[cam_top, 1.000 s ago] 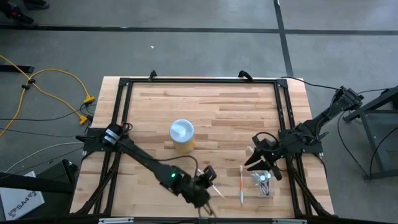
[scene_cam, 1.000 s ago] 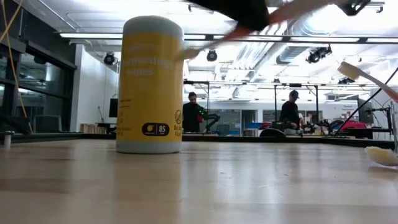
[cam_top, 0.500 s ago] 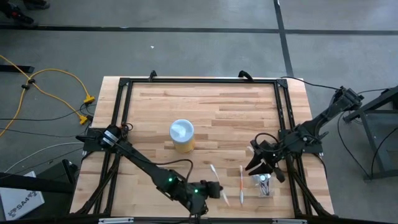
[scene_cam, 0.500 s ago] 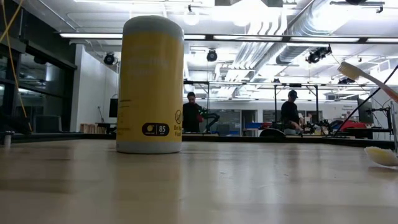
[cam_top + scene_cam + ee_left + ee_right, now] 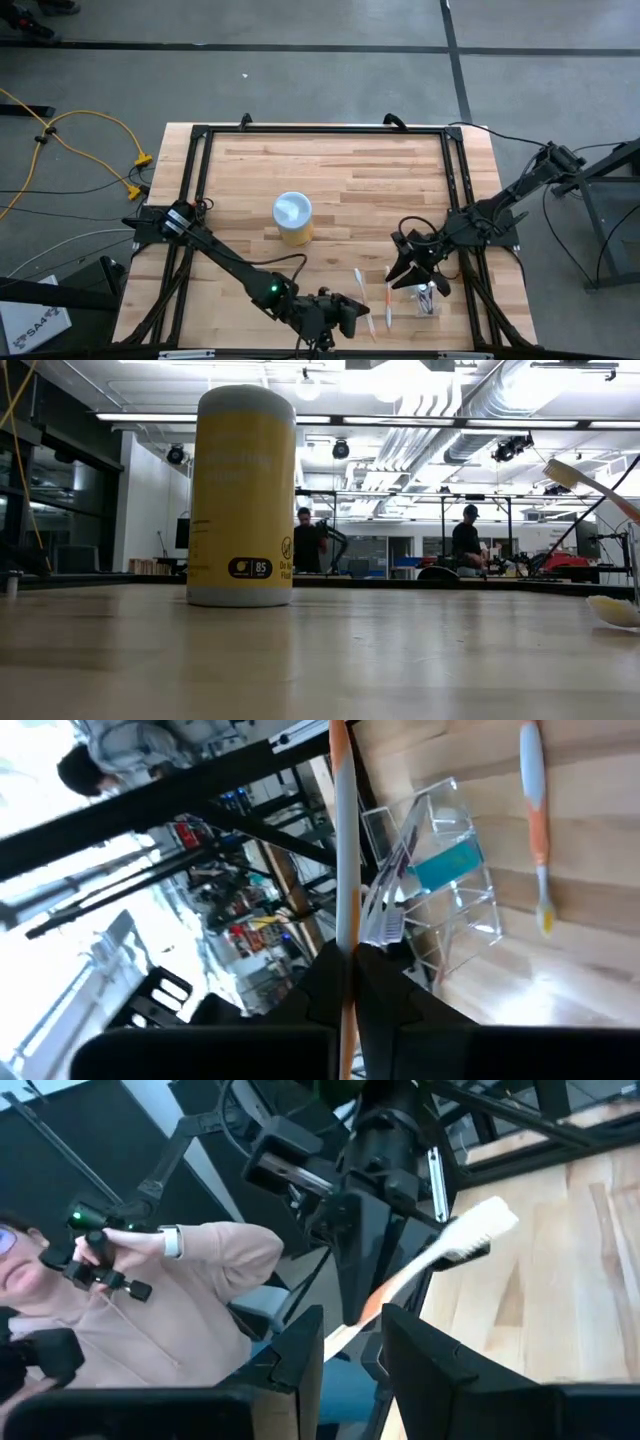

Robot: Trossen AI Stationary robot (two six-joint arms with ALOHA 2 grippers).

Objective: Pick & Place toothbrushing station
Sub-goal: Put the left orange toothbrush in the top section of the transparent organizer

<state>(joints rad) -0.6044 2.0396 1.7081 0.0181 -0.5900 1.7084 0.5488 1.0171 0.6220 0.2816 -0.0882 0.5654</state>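
Fingers (image 5: 325,982) of the left gripper (image 5: 352,312) are pinched tight on a thin white toothbrush (image 5: 363,290), whose slim plastic handle shows an orange band in the left wrist view. That arm stretches high and long across the near side of the desk (image 5: 340,170), its wrist turned so the brush points toward the far side of the desk.

The holder cup is a small box of transparent, hard-edged plastic; a white-capped tube (image 5: 447,866) sits inside it. Just beside the cup, on the side toward the left gripper, an orange-handled toothbrush (image 5: 389,295) lies flat on the pale, striped butcher-block wood.

The right gripper (image 5: 412,272) hovers well above the cup, its arm reaching in bent from the desk's right edge. Its fingers (image 5: 300,1352) stand partly apart, and I see the white toothbrush between them.

A squat yellow wipes canister (image 5: 293,218) with a white lid stands upright, well apart from the cup, toward the middle of the desk. A black metal frame (image 5: 320,130) rims the desk.
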